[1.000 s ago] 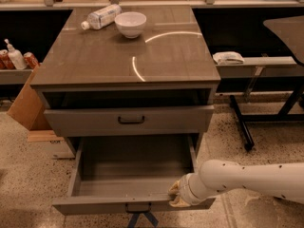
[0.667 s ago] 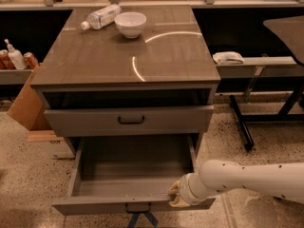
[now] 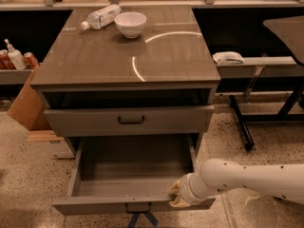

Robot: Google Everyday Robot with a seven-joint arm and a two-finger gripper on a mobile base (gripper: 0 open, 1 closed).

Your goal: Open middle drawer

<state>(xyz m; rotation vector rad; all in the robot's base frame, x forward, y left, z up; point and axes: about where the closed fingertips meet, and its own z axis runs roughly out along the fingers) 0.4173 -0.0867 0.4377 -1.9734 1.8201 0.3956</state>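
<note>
Middle drawer (image 3: 135,172) pulled far out beneath the table's (image 3: 95,61) front edge (plain grey inside), gripper (image 3: 176,194) at its front panel's right end, grasp impossible to tell, bowl (image 3: 130,23) near the back edge

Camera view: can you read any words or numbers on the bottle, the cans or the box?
No text here can be read.
Bottle label: too blurred to read.
Cans: too small to read.
Box: a dark mark near its top edge, too blurred to read.
Bowl: no text.
Gripper, at the front right corner of the open middle drawer: no text on either.
</note>
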